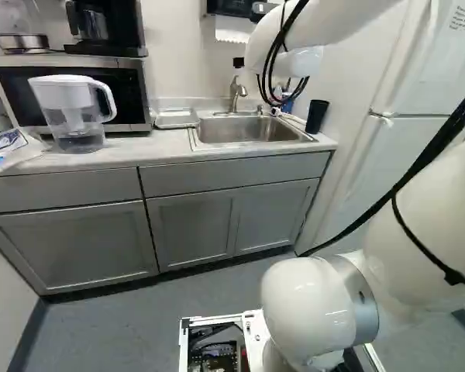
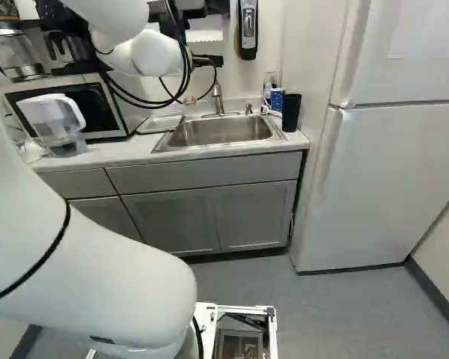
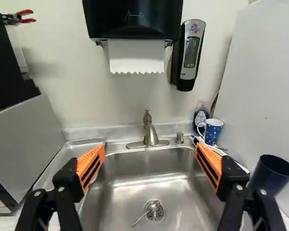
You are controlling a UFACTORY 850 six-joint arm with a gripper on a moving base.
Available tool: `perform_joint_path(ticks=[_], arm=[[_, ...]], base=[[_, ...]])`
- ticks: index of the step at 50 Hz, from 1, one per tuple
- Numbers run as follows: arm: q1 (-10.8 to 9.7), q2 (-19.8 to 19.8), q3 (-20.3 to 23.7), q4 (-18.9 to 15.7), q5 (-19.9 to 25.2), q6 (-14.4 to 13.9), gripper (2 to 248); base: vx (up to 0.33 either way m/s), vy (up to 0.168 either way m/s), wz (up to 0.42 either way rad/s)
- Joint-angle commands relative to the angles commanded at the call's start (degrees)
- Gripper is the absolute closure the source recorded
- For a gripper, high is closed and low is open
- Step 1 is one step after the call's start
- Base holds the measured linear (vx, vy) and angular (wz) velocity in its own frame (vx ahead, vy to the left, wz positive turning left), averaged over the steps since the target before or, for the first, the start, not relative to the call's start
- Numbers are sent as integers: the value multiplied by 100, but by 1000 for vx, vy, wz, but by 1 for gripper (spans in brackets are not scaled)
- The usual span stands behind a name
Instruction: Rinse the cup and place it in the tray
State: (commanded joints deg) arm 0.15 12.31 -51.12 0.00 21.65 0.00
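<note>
Beside the steel sink [image 3: 135,192] stands a spotted, probably ceramic cup [image 3: 213,131].

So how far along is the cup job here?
Nothing looks done: the patterned cup and the dark cup both stand beside the sink, neither in the tray, and no water shows at the tap. Whether either was rinsed, I can't tell. Nothing is in hand: the gripper is open, facing the sink. Picking up, rinsing and placing a cup all seem left.
</note>
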Motion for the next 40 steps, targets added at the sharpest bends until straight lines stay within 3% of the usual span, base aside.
perform_joint_path(ticks=[40], arm=[[0,0,0,0,0,0,3]], base=[[63,-7,-45]])
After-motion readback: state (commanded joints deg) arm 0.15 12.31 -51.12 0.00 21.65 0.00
